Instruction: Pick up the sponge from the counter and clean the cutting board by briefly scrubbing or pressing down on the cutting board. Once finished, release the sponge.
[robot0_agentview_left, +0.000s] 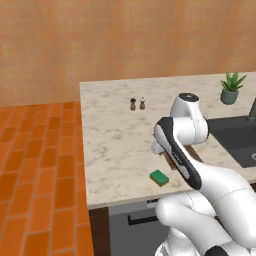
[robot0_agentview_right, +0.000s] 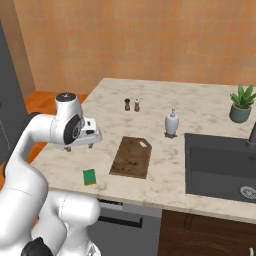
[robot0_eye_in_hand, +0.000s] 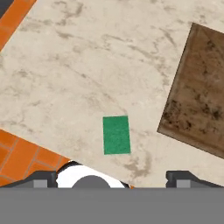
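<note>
Hand view: we see the sponge (robot0_eye_in_hand: 117, 134) on the counter (robot0_eye_in_hand: 74, 74), between and beyond our spread-apart gripper (robot0_eye_in_hand: 111, 178) tips.

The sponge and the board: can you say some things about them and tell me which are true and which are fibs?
1. The sponge lies on the counter. True.
2. The sponge sits on top of the cutting board. False: it lies beside the board, apart from it.
3. The tool holds the sponge. False: it hangs above the counter with nothing between its fingers.
4. A potted plant stands behind the sink. True.
5. The sponge's top is red. False: it is green.
</note>
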